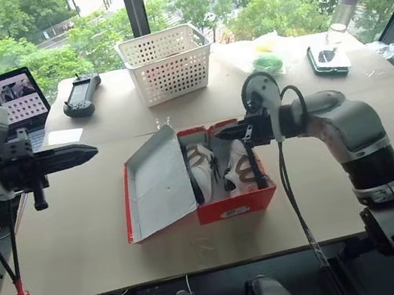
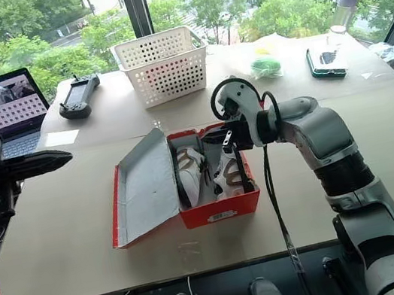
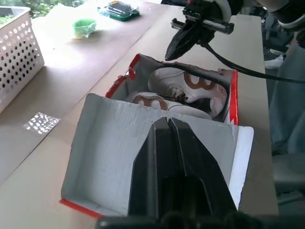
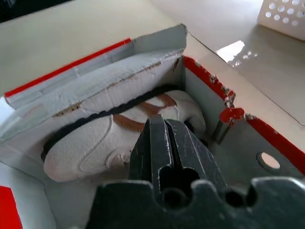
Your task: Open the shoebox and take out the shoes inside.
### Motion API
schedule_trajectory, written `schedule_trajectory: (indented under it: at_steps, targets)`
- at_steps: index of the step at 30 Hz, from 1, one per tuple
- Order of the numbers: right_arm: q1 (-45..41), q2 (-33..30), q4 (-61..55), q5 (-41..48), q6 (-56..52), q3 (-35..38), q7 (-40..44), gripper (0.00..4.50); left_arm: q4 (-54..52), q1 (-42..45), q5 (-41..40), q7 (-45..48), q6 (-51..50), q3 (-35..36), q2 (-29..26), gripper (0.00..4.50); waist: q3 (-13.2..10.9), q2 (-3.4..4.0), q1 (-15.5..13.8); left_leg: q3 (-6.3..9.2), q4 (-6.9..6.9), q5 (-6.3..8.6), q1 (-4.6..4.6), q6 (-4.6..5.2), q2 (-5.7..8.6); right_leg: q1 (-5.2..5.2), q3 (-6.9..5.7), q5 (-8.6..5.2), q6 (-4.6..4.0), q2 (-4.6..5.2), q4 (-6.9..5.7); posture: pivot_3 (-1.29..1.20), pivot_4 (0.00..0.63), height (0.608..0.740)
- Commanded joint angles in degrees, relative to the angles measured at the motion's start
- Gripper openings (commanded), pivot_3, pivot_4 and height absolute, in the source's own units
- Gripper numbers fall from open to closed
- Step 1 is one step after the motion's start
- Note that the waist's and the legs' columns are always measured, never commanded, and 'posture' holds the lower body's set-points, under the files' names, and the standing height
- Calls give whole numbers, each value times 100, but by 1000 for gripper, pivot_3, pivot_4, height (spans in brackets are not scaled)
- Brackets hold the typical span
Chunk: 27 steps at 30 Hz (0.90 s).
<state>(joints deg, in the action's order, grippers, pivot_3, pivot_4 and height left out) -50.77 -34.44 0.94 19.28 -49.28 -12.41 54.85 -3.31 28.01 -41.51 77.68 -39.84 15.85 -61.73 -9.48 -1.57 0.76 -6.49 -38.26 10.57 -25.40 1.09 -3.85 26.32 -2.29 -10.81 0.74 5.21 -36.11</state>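
Note:
The red shoebox [image 1: 238, 205] stands open in the middle of the table. Its grey-white lid [image 1: 159, 185] is folded out at a slant to the left. Inside lie the two white shoes [image 1: 237, 167] with tan trim and dark laces, side by side. My right gripper [image 1: 218, 134] hangs just over the box's far edge and points left above the shoes [image 4: 95, 143]; its fingers are together with nothing between them. Well left of the box and above the table, my left gripper [image 1: 94, 150] is shut and empty, pointing right toward the lid [image 3: 143, 143].
A white perforated basket [image 1: 166, 61] stands behind the box. A black controller [image 1: 81, 95] and an open laptop [image 1: 2, 102] sit at the far left. A green object [image 1: 268, 64], a dark case [image 1: 327, 59] and a bottle [image 1: 342, 15] are at the far right.

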Motion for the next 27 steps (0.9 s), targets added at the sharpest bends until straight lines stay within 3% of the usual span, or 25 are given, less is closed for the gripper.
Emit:
schedule_trajectory:
  at_steps: [1, 8, 16, 20, 27]
  targets:
    - [-36, -251, -596, -49, -223, -70, 23, 1412, -330, -29, -143, -60, -49, 0, 64, 0, 0, 0, 1, 0, 0, 0, 0, 0, -1, 0, 0, 0, 1, -1, 1, 0, 150, 733]
    - [-145, -574, -695, -345, -372, -286, -114, 3816, -419, -30, -157, -197, -30, -140, 289, 0, 0, 0, 6, 0, 0, 0, 2, 0, 0, 0, 0, -2, -1, 1, 2, 0, 150, 733]
    - [-104, -332, -200, -445, -557, -412, -201, 3816, -821, -249, -56, -446, 123, -466, 717, 0, 0, -1, 4, 0, 0, 0, 2, 0, 0, -2, 1, 1, 1, -1, 2, 0, 150, 733]
    - [-280, -34, 642, -722, -256, -544, -348, 3816, -1039, -285, -137, -650, 14, -602, 957, 0, 0, -1, 10, 1, 0, -1, 5, 0, 1, -5, 1, 3, 5, -1, 2, 0, 150, 733]
    - [-414, -104, 1273, -1205, 98, -885, -154, 3816, -1268, -309, -263, -870, -126, -628, 1082, 0, 0, -1, -2, 2, -3, -4, 9, -4, 1, -9, 3, 2, 2, -2, 1, 0, 150, 733]
